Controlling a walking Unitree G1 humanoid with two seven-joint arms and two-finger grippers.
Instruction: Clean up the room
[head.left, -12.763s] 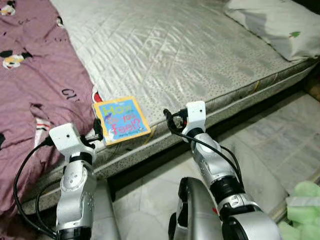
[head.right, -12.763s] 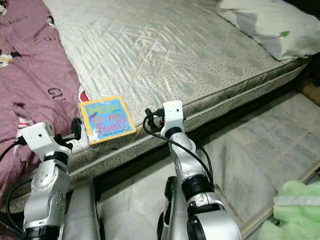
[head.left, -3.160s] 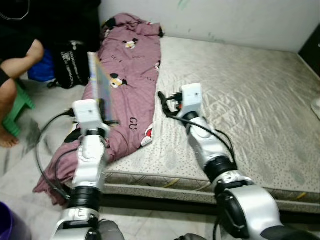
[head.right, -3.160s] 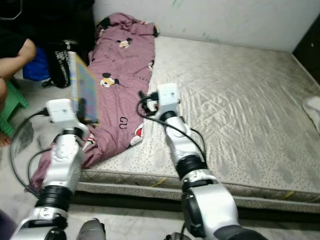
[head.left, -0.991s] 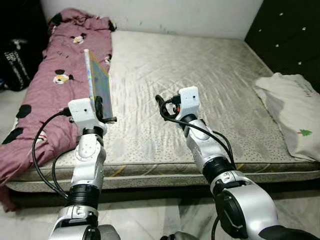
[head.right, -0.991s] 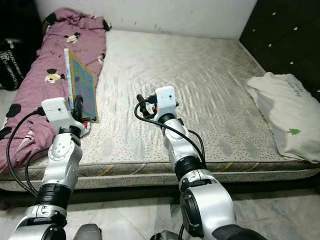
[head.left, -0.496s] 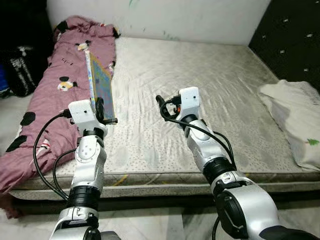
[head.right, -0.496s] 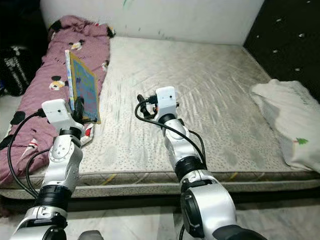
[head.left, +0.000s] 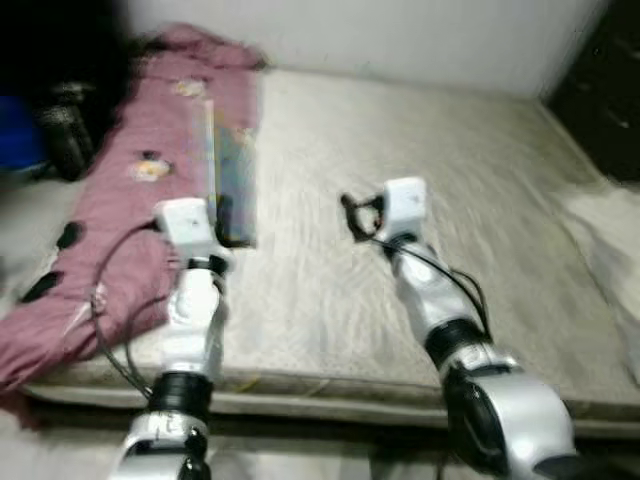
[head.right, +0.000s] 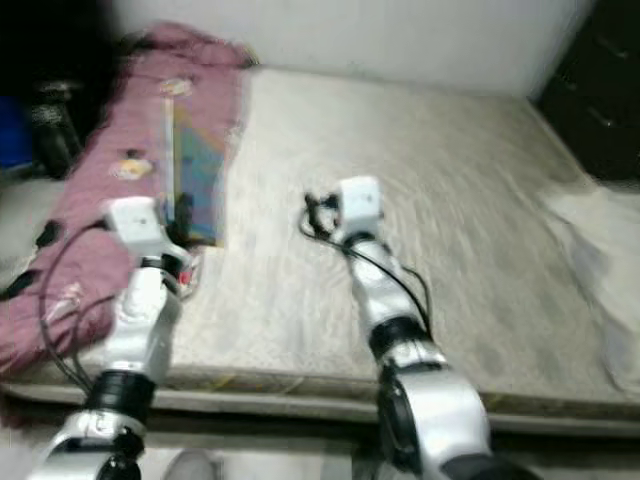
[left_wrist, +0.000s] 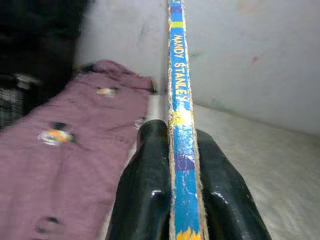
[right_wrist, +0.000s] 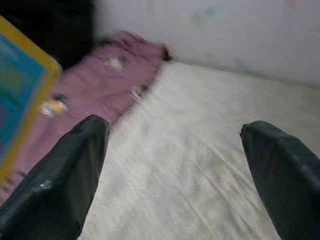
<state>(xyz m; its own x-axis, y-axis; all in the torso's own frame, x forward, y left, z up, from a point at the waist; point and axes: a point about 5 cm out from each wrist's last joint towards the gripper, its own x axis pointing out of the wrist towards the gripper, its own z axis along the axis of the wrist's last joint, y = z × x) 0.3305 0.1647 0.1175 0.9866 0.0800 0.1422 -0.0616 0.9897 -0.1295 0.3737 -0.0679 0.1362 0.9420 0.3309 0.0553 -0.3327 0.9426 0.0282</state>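
The left gripper (left_wrist: 184, 165) is pinching a thin children's book (head.left: 232, 185) between its two black fingers (left_wrist: 145, 185), which are pressing flat against both covers; the book is standing upright, spine toward the wrist camera (the letters "MANDY STANLEY" are running along it). Taking the mattress (head.left: 470, 200) as the landmark, the book is being held above its left part, just beside the mauve cartoon-print blanket (head.left: 110, 200) that is lying along the mattress's left edge. The right gripper (right_wrist: 175, 165) is hovering over the middle of the mattress with its fingers spread wide apart and gripping nothing. A white pillow (head.right: 600, 260) is resting at the mattress's right edge. Both head views are blurring, so finer detail on the mattress cannot be told.
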